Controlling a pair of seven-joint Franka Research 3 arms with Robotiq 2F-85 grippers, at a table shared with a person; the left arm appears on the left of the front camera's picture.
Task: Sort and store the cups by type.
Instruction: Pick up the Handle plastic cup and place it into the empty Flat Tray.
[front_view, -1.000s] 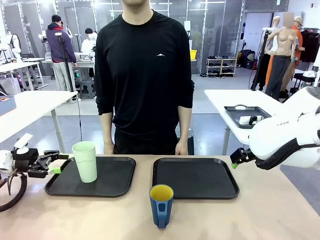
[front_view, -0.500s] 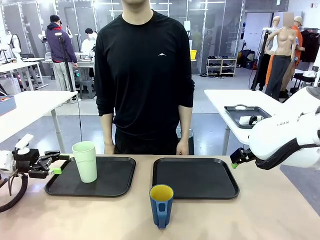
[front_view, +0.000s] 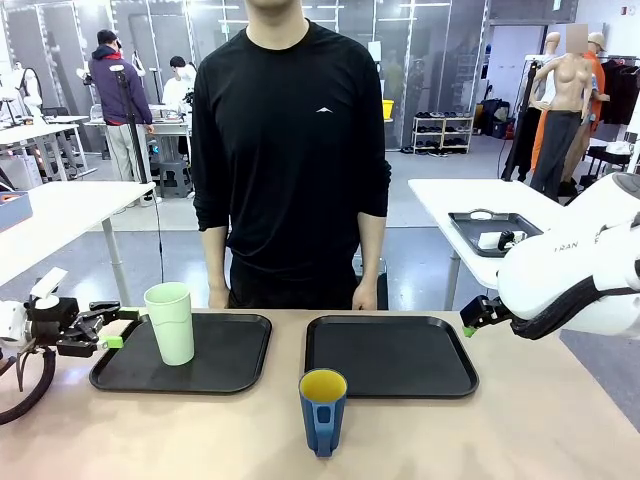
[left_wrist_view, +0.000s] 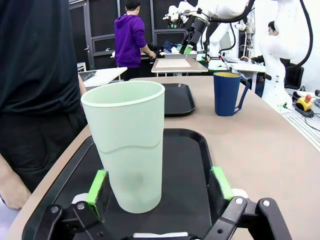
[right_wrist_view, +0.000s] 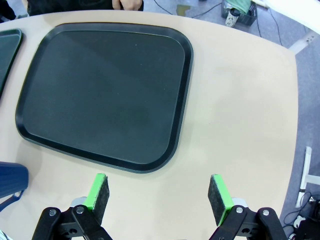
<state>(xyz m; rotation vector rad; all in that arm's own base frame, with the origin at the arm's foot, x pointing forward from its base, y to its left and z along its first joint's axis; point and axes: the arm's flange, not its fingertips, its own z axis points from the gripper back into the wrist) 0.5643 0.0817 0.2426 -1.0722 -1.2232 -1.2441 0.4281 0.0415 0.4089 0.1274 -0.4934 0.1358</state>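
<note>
- Looking across a tan counter (front_view: 560, 420), we see a person in a black top (front_view: 290, 150) standing at the far side with arms down.
- Behind the person is a big bright room with white tables and more people far back.
- Two black trays lie flat side by side on the counter, the left tray (front_view: 240, 355) and the right tray (front_view: 390, 355).
- Our left claw (front_view: 120, 327) is wide apart and holds nothing.
- It lies low at the left edge of the left tray.
- The tall green cup (front_view: 171, 322) stands upright on the left tray, just beside that claw.
- From the left wrist, we see the green cup between the two green pads (left_wrist_view: 97, 186).
- Neither pad touches it.
- Our right claw (right_wrist_view: 159, 192) is wide apart too, and it holds nothing.
- It hangs over the bare counter by the right edge of the right tray.
- The blue mug (front_view: 323, 410) is yellow inside.
- It stands upright on the bare counter, on our side of the gap between the trays.
- Its handle points at us, and it is well apart from both claws.
- We can read the letters "RAN" on the white right arm (front_view: 575, 243).
- A small white mark on the black top is too tiny to read.
</note>
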